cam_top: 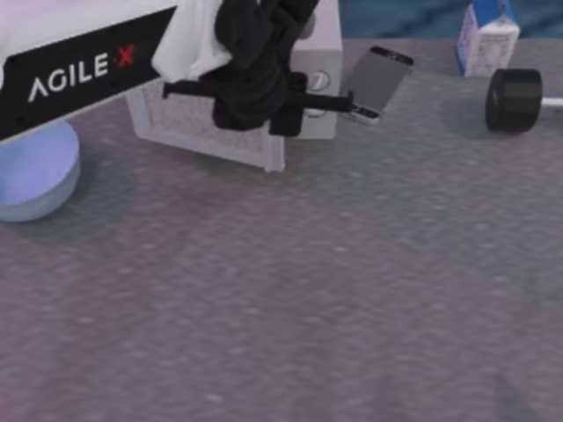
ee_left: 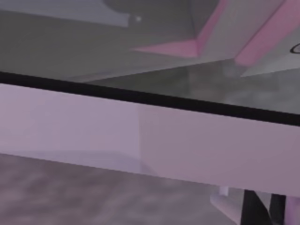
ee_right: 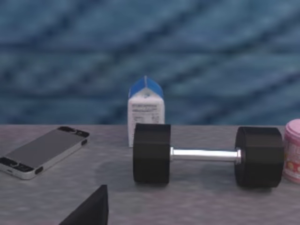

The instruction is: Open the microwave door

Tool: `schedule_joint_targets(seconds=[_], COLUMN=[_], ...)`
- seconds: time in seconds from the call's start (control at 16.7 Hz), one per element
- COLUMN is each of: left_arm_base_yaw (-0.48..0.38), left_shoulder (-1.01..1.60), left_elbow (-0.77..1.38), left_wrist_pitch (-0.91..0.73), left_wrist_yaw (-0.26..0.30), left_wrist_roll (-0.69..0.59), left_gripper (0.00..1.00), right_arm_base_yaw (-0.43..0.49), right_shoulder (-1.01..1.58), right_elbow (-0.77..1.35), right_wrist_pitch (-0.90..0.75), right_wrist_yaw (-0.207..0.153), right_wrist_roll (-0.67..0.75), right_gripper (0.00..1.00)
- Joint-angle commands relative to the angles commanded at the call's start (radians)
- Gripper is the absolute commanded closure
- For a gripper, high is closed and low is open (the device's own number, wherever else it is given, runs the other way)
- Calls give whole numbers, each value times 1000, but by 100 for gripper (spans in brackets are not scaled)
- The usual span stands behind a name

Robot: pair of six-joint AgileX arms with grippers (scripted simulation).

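- The desk (cam_top: 317, 299) is grey and speckled, with a blue wall behind it.
- One microwave (cam_top: 321, 35) sits at the far edge, left of the middle.
- One door (cam_top: 207, 132) has swung out a little, so its long side runs slanted across the desk toward the near right.
- On the desk are one phone (cam_top: 380, 81), one milk carton (cam_top: 486, 37), one dumbbell (cam_top: 515, 99), one blue bowl (cam_top: 31, 176) and one pink jar (ee_right: 292, 150).
- The left hand (cam_top: 255, 92) is over the door; I cannot tell if it is spread.
- The right hand is out of sight.

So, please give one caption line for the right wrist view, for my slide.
A black dumbbell lies before a milk carton, a smartphone beside them.
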Motion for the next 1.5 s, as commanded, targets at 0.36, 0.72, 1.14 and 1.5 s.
schedule_joint_targets(seconds=[0.36,0.72,1.14,1.5], left_arm_base_yaw=[0,-7,15,19], left_shoulder=[0,4,-68,-90], left_elbow=[0,-2,-113,-128], left_wrist_pitch=[0,0,42,58], left_wrist_yaw=[0,5,50,60], left_wrist_roll=[0,-4,94,112], left_gripper=[100,100,100,100], right_arm_base_yaw=[0,0,0,0], right_shoulder=[0,0,0,0], right_elbow=[0,0,0,0], right_wrist_pitch=[0,0,0,0], right_wrist_yaw=[0,0,0,0], right_wrist_roll=[0,0,0,0], right_gripper=[0,0,0,0])
